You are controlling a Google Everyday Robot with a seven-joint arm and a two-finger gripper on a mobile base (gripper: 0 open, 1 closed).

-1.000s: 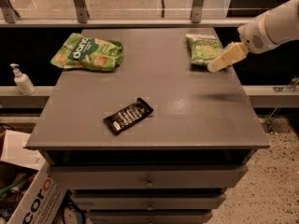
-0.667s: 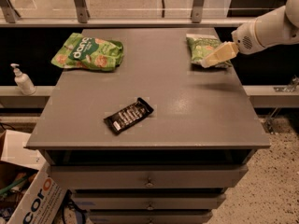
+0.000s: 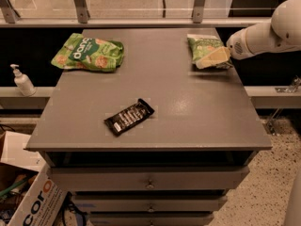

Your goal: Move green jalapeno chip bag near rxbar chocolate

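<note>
Pincer [image 3: 204, 61] lies low over the near right part of the green jalapeno chip bag [image 3: 201, 44], at the far right corner of the desk [image 3: 188, 112]. The white arm [image 3: 263, 34] reaches in from the right side, slanting down toward the desk top. The pincer is not yet pinching the bag, and its pale tip covers the bag's edge; whether it is spread or pressed together, I cannot tell. I judge that it is held low and slanted because the bag lies flat, and a flat crinkly bag offers a hold mostly at its edge or at a raised fold.

The rxbar chocolate [image 3: 129, 117] lies flat and turned diagonally in the near left middle of the desk, well apart from the bag (most of the desk top is between them). So the task seems to be at its beginning: the bag is not yet near the bar, and the step in hand looks like the taking of the bag.

A larger, lighter green bag [image 3: 88, 52] lies at the far left corner; it is not the one to move. Between chip bag and bar only bare desk surface shows, so the next move should meet nothing, provided the bag is set beside the bar and not on it.
</note>
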